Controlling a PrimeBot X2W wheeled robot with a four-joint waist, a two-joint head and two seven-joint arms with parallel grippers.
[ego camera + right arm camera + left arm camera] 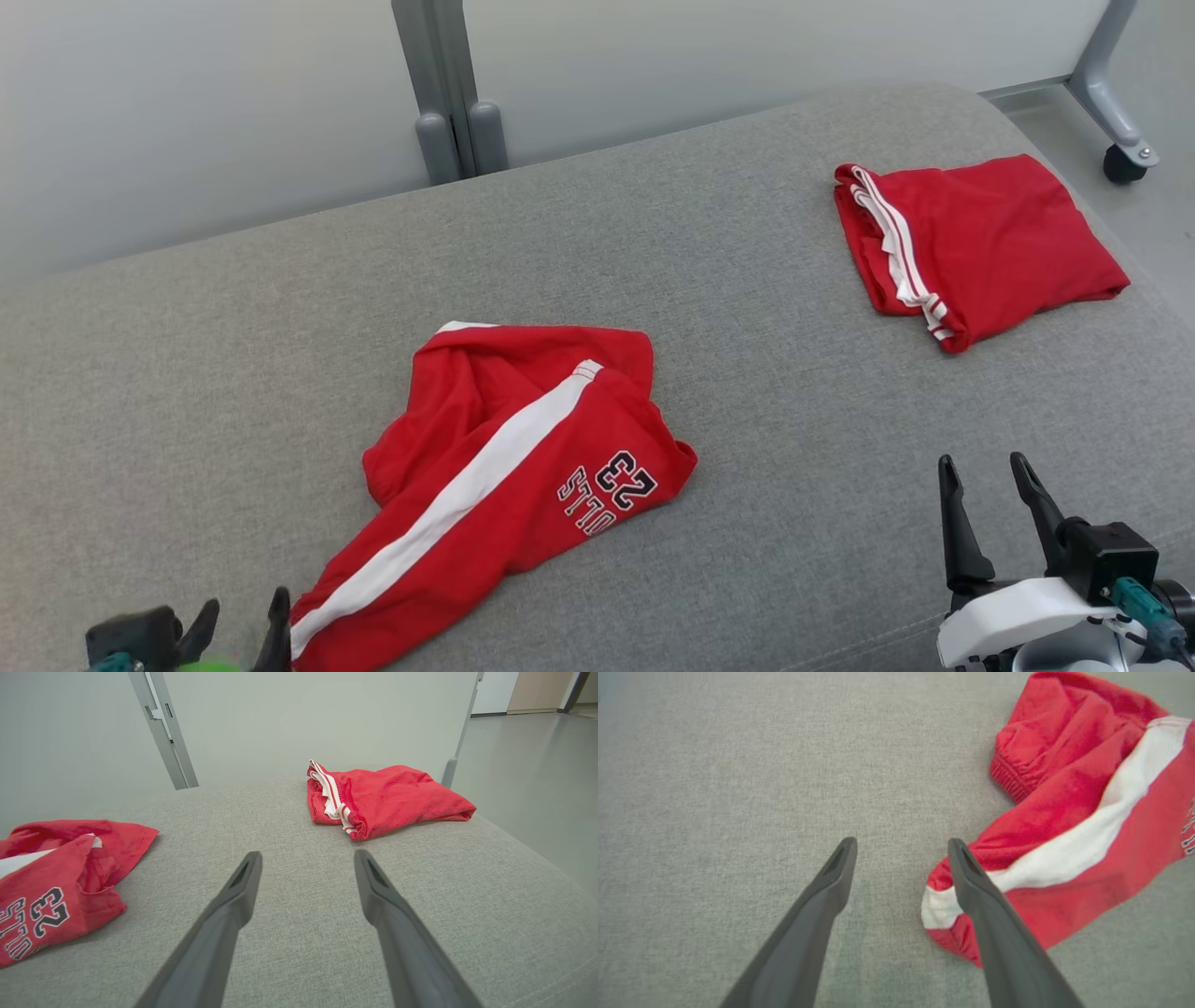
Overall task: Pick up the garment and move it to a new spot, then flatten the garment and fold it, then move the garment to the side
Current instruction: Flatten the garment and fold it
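Right gripper [307, 855] is hovering over a grey cushion [467, 896], its two dark fingers [233, 905] spreading wide apart and gripping nothing. Crumpled red garment [60, 877] is lying at the left edge, showing a white stripe and the number 23 in dark print, well apart from the fingers. A folded red garment [392, 795] with white trim is sitting ahead toward the right, near the cushion's far edge. A grey metal post [163, 728] is standing behind the cushion against a pale wall [303, 718]. A thinner post [460, 742] is rising behind the folded piece. Grey floor [537, 765] is showing at right.
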